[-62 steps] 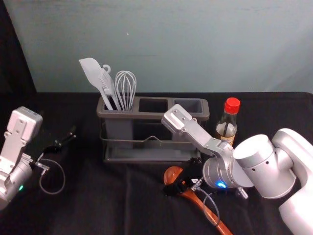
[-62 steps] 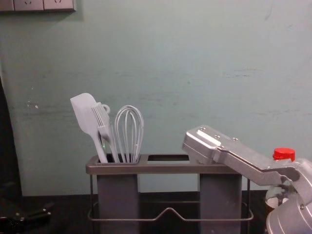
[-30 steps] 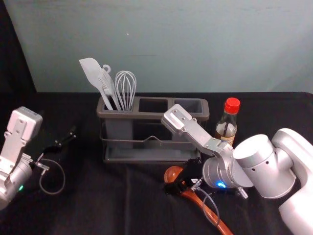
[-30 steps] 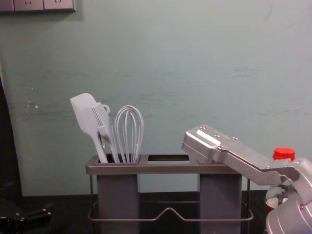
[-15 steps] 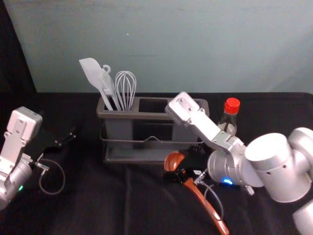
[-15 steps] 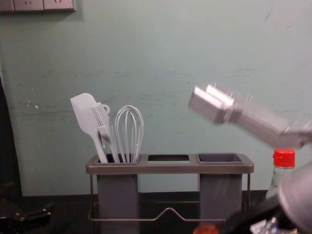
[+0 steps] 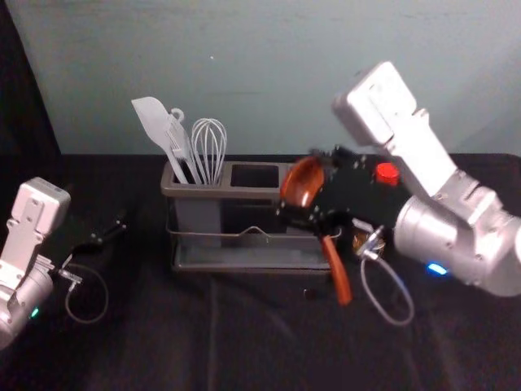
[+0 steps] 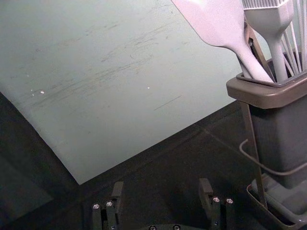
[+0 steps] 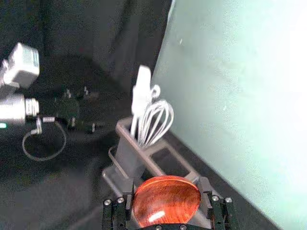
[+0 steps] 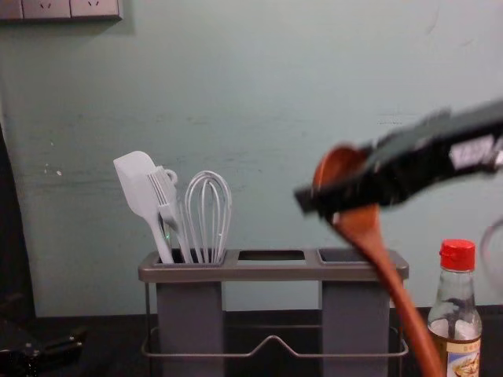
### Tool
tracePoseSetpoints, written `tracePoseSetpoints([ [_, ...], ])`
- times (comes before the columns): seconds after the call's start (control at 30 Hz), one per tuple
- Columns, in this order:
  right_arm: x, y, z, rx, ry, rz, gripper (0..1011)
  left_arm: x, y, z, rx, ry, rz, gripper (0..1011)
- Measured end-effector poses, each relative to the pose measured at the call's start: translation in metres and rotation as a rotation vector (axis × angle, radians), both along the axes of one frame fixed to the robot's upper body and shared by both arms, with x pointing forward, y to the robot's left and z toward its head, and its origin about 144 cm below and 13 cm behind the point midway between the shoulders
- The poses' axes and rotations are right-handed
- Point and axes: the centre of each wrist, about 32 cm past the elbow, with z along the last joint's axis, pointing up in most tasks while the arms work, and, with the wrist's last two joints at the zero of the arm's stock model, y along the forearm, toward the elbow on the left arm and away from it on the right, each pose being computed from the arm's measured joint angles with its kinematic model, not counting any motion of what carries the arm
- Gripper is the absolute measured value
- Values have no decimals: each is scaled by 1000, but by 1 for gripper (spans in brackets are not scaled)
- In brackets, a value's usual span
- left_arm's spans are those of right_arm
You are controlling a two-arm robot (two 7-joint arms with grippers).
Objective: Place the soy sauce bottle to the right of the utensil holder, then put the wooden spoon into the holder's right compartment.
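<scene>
One spoon [image 10: 360,220] now up off the counter [image 7: 163,350]; bottle step looks done, insertion remains.
Near to far: handle slants down in front of the holder [image 10: 271,271], bowl uppermost, held between the closed fingers of the right pincer [image 9: 167,188], so the handle runs below the grip; right pincer raised before the holder's right side. Right compartment [image 10: 356,314] just behind the handle, spoon not in it. Left pincer [image 8: 162,188] idle off the holder's left, fingers parted. Bottle [image 10: 456,314] upright, right of the holder. Judgement: lift must continue until the handle's end clears the rim, then straighten and lower; a low swing could snag the rim or knock the bottle.
</scene>
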Motion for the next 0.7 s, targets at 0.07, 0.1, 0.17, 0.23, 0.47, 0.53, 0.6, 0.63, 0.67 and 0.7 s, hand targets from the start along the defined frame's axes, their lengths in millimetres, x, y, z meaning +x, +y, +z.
tracePoseSetpoints([
  [0.07, -2, -3, 5, 13, -22, 5, 834, 0, 0, 0, 0, 0, 0, 1011],
  [0.1, -3, -6, 9, 29, -43, 12, 834, 0, 0, 0, 0, 0, 0, 1011],
  [0.17, -3, -11, 13, 55, -66, 25, 834, 0, 0, 0, 0, 0, 0, 1011],
  [0.23, -2, -15, 16, 77, -83, 36, 834, 0, 0, 0, 0, 0, 0, 1012],
  [0.47, 15, -28, 29, 167, -116, 100, 834, 0, 0, 0, 0, 0, 0, 1011],
  [0.53, 21, -30, 33, 181, -118, 116, 834, 0, 0, 0, 0, 0, 0, 1011],
  [0.6, 28, -31, 39, 189, -121, 128, 834, 0, 0, 0, 0, 0, 0, 1012],
  [0.63, 28, -31, 39, 189, -121, 128, 834, 0, 0, 0, 0, 0, 0, 1012],
  [0.67, 33, -32, 42, 193, -123, 135, 834, 0, 0, 0, 0, 0, 0, 1011],
  [0.7, 35, -32, 44, 195, -124, 138, 834, 0, 0, 0, 0, 0, 0, 1011],
])
